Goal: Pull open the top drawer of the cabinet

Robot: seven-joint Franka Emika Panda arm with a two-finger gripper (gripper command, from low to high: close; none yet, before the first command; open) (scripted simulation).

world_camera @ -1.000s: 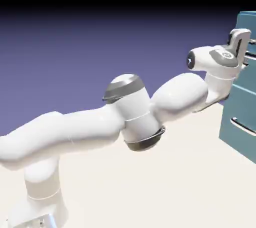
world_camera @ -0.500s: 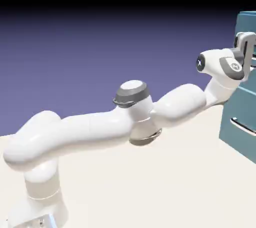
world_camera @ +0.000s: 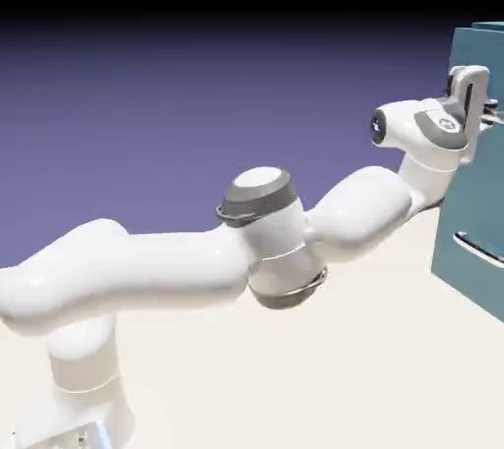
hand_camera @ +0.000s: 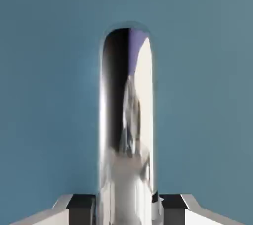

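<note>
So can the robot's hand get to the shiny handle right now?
Yes, it looks like it: the gripper already has a fingertip on each side of the handle, and nothing seems to block it.

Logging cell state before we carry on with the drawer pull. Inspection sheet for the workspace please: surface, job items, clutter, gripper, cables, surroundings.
Surface: pale tabletop, plain where visible.
Job's things: teal-blue cabinet at the exterior view's right, cut off by the picture edge; top drawer seems to stand slightly proud of the body; how far is unclear.
Clutter: nothing seen.
Gripper: jaws open around the silver bar handle, one fingertip on each side.
Cables: nothing seen.
Surroundings: blue-violet backdrop, black towards the top; lower bar handle not gripped.
</note>
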